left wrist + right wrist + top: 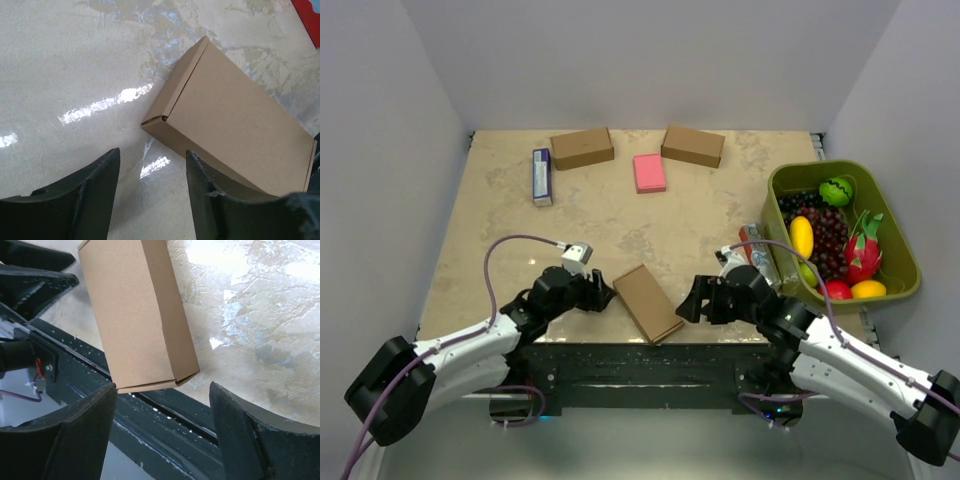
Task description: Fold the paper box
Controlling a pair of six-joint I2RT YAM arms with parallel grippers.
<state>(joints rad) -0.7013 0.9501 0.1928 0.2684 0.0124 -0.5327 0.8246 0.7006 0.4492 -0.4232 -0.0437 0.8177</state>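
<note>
The paper box (647, 302) lies closed as a slim brown rectangle on the marble table, angled, with its near end at the front edge. My left gripper (603, 293) stands just left of it and my right gripper (688, 300) just right of it. In the left wrist view the box (235, 120) sits to the right of the open left gripper (153, 152), and only bare table shows between the fingers. In the right wrist view the box (135, 315) lies ahead of the open right gripper (163, 387), its near corner over the dark front rail (165, 415). Neither gripper touches it.
Two ready-made brown boxes (582, 148) (693, 146) and a pink pad (649, 172) sit at the back. A blue-and-white carton (542, 176) lies back left. A green bin (897, 290) of toy fruit stands at the right, with a small packet (757, 250) beside it.
</note>
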